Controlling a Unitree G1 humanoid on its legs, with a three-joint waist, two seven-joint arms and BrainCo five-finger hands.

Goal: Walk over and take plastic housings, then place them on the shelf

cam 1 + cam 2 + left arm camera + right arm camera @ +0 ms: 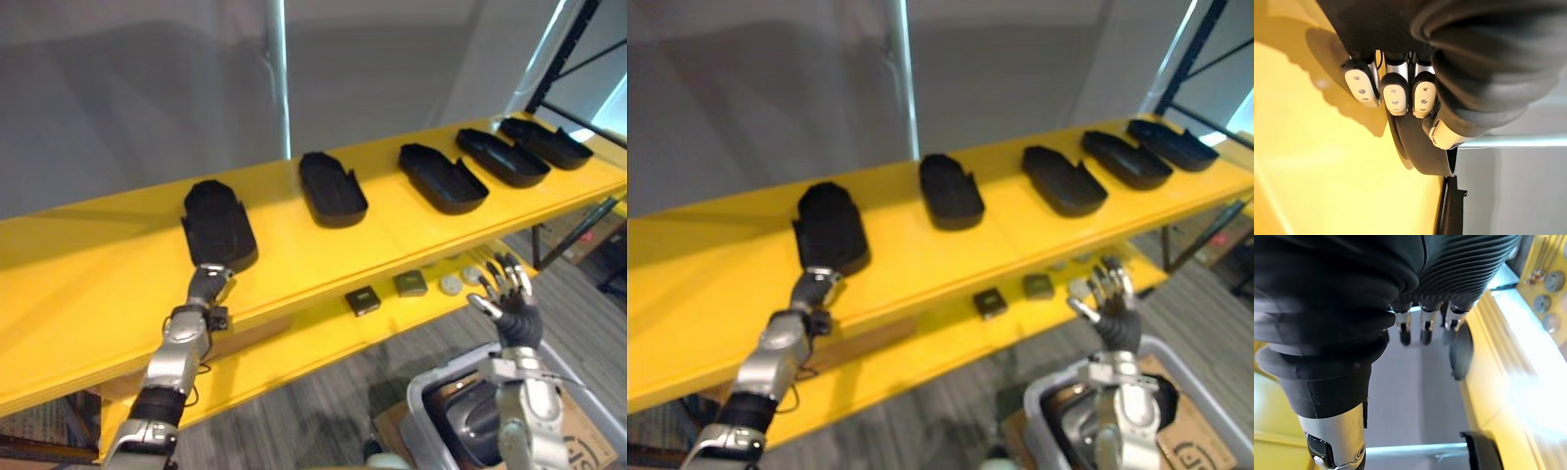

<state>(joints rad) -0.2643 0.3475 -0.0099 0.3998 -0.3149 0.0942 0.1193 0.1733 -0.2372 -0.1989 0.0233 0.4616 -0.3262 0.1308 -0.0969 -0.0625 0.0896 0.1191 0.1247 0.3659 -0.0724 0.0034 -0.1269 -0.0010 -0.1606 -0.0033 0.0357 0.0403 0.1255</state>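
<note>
Several black plastic housings lie in a row on the yellow top shelf (98, 284). My left hand (207, 285) reaches up to the leftmost housing (217, 225), which it holds tilted up from the shelf. In the left wrist view its fingers (1395, 95) curl over the near end of that housing (1418, 147), with the thumb against its edge. Others lie to the right: one in the middle (333, 188), one further along (443, 176), and two at the far end (502, 157). My right hand (509, 294) stands upright below the shelf's front edge, fingers spread and empty.
A lower yellow shelf holds two small dark blocks (362, 300) and round discs (450, 284). Under my right arm stands a grey bin (428, 392) with a dark housing inside (470, 421), beside a cardboard box (588, 441). A black rack frame (568, 39) stands at the far right.
</note>
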